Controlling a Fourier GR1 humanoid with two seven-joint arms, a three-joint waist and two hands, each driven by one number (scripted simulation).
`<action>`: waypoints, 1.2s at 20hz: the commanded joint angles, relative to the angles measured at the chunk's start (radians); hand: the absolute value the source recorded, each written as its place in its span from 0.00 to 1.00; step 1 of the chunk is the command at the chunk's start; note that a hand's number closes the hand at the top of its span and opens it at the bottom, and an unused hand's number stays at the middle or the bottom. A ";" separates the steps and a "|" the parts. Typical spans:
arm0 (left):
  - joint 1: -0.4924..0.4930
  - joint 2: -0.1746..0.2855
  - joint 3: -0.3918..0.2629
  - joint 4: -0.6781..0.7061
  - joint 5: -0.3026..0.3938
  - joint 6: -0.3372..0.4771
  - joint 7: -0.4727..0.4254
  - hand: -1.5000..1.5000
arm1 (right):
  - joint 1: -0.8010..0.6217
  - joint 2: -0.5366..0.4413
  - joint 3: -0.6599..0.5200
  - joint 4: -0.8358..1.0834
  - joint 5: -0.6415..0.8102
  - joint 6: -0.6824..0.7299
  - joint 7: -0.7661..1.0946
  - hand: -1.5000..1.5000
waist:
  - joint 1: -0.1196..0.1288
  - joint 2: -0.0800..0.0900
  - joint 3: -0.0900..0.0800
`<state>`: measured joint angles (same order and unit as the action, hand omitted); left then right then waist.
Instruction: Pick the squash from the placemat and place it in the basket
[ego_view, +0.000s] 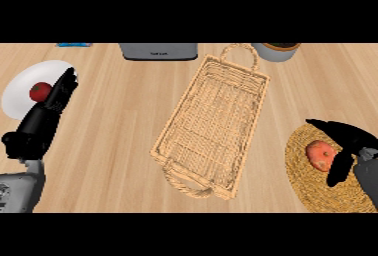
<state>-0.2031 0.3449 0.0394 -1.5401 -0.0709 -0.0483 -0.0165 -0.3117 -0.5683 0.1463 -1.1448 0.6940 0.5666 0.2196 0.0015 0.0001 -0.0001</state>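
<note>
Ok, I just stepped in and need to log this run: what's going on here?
The robot's right hand is over the squash, which lies on the round woven placemat at the right. The hand straddles it but has not closed. The wicker basket in the middle does not hold it yet. The left hand rests open at the left, in front of a white plate with a small red fruit.
</note>
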 joint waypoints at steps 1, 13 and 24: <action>0.016 -0.019 0.019 -0.025 -0.014 -0.023 0.016 0.50 | 0.017 0.005 -0.028 0.038 0.055 -0.001 -0.049 0.00 | 0.000 0.000 0.000; -0.044 -0.088 0.029 0.088 -0.095 0.001 -0.056 0.50 | -0.043 0.078 -0.069 0.229 0.155 -0.080 -0.133 0.00 | 0.000 0.002 0.000; 0.012 -0.042 0.079 -0.038 -0.055 -0.079 0.012 0.50 | -0.046 0.080 -0.066 0.292 0.229 -0.173 -0.252 1.00 | 0.004 0.001 0.000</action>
<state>-0.2177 0.2783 0.0904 -1.5684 -0.1420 -0.0960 0.0178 -0.3696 -0.4969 0.0636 -0.8853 0.9024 0.4091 0.0271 0.0049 -0.0084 -0.0131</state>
